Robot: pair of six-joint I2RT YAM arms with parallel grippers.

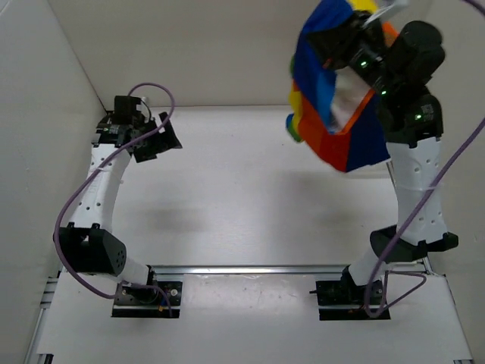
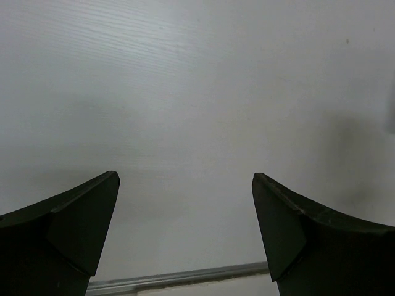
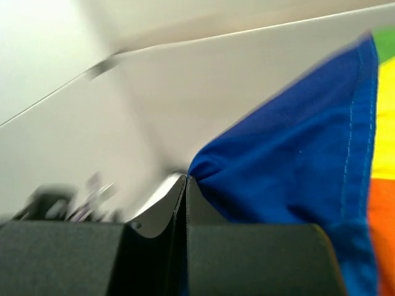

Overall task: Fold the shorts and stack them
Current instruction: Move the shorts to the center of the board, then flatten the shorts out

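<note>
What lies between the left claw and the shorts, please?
Nothing: the top view shows only bare table between the left claw and the shorts, which hang above it.

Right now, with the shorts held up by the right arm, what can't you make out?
Top external: the shorts run past the upper edge; the wrist covers where they are held.
Right wrist: blurred; the right gripper pinches one blue fold, the rest leaves the right edge.
Left wrist: only the open left gripper and table; no shorts.
</note>
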